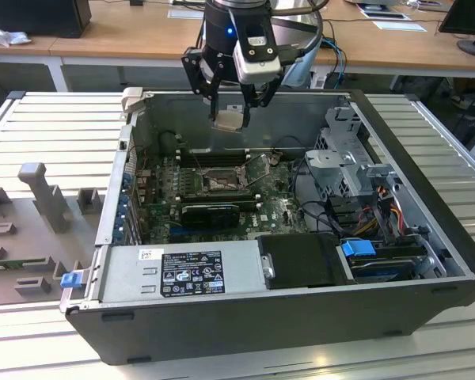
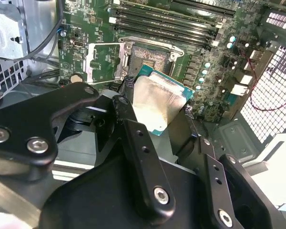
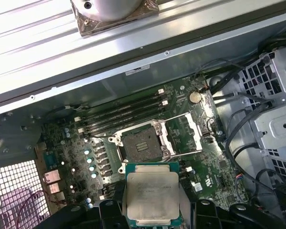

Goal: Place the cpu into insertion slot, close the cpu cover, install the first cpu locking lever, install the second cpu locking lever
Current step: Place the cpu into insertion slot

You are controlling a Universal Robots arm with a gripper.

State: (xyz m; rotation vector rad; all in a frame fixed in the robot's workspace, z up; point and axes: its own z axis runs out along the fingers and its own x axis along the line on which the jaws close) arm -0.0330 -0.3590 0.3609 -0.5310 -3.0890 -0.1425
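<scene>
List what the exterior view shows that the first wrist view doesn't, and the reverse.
Exterior view: the power supply, the blue drive tab and the grey fixture beside the case. First wrist view: the coin cell and the rear vent grille. Both: the gripper holding the cpu above the open, empty insertion slot.

The cpu [image 3: 152,198], silvery face up, green-edged, is held clear above the empty insertion slot [image 3: 139,145]; the cpu cover [image 3: 196,128] is swung open beside it.
</scene>
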